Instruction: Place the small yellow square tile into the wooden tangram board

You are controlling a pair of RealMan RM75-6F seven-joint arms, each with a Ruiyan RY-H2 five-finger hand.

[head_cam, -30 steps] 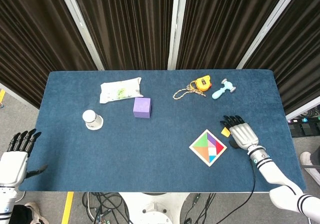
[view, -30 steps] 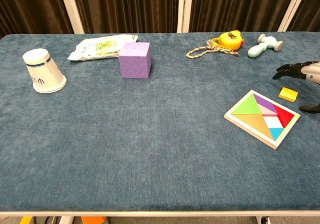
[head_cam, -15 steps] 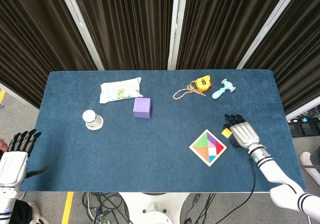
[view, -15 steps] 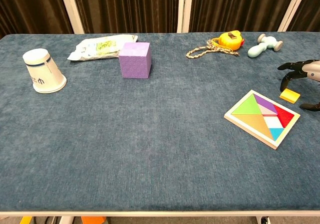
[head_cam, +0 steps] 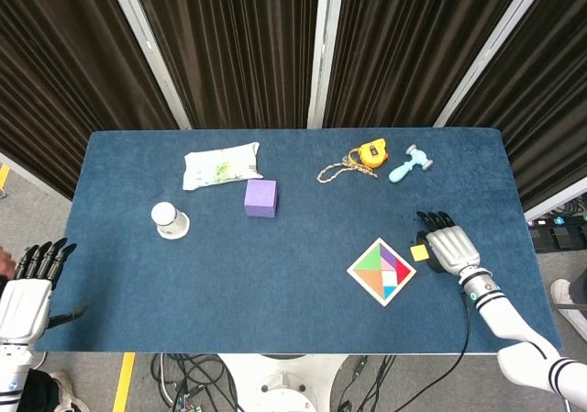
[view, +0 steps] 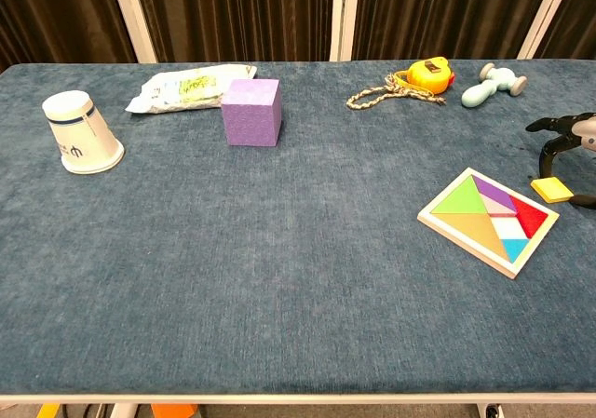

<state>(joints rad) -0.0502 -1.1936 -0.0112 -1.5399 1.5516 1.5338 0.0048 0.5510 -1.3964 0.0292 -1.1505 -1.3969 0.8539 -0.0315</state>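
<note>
Now, step: grasping the yellow square tile (view: 552, 189).
Tile place: on the cloth, just right of the wooden tangram board (view: 488, 220).
Right hand (head_cam: 448, 247): fingers curved around the tile; I cannot tell if it really grips.
Left hand (head_cam: 27, 293): open, holds nothing, at the near left edge.
Advice: pinch the tile firmly, lift it straight, then bring it over the board's pale empty slot.

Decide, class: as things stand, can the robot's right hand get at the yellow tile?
Probably yes. The right hand is just right of the yellow tile, fingers either side, with nothing between them; the board lies apart.
</note>
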